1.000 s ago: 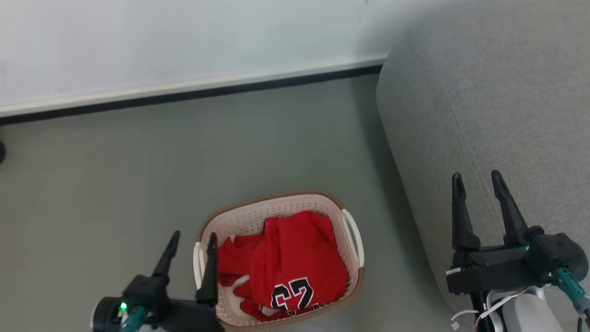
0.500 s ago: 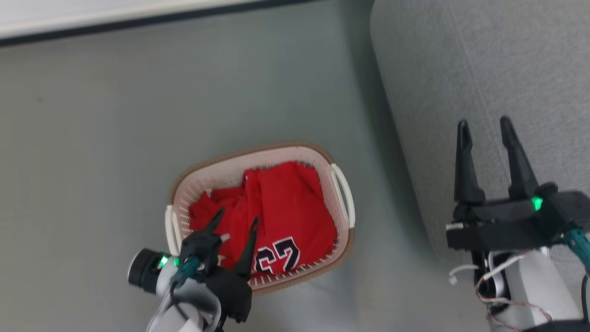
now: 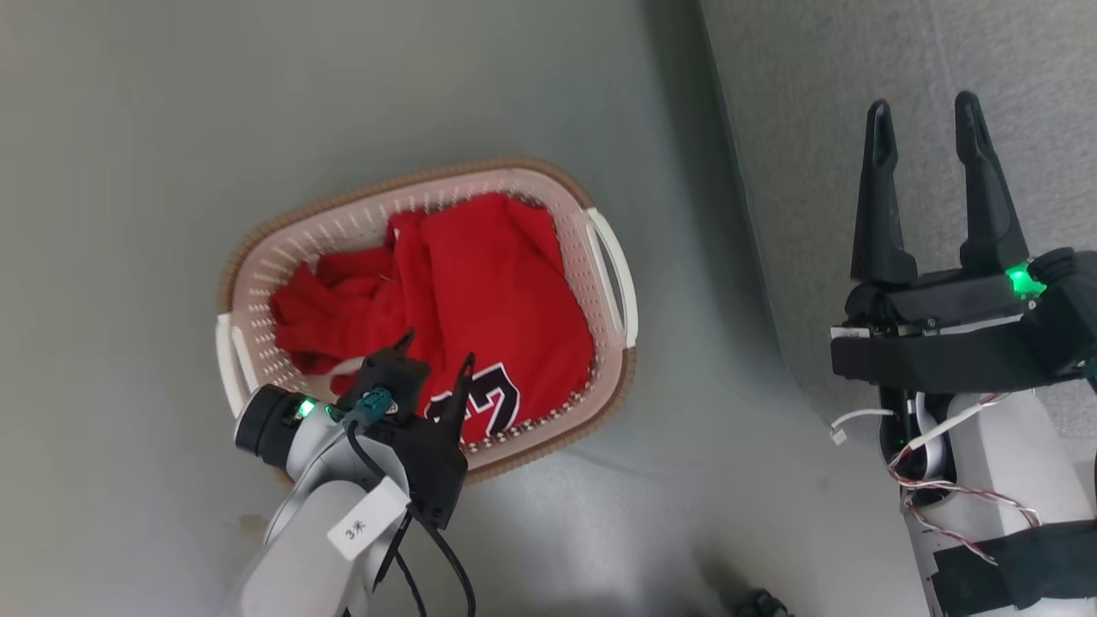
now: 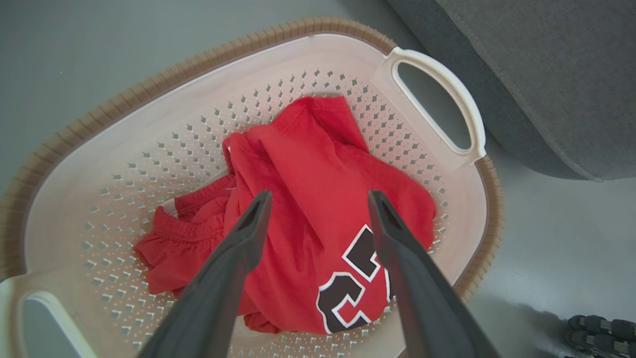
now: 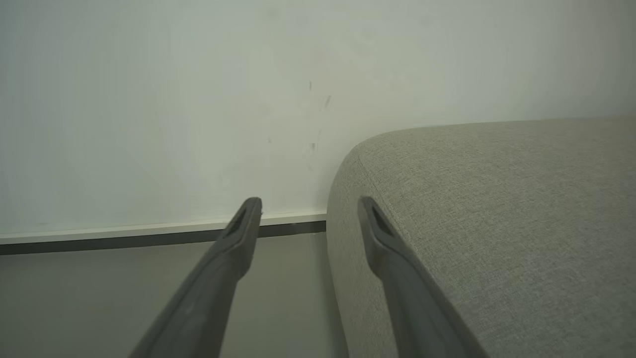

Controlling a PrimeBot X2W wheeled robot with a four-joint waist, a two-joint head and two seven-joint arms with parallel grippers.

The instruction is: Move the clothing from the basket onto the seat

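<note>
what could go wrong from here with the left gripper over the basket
1. The left gripper hangs open over the jersey, while the shorts lie off to one side; a pinch here may well lift only the jersey.
2. If the fingers go too deep, a tip might catch in the perforated basket and drag it along.
3. The seat lies beside the basket across a strip of floor; loosely held cloth could slip off on the way.
</note>
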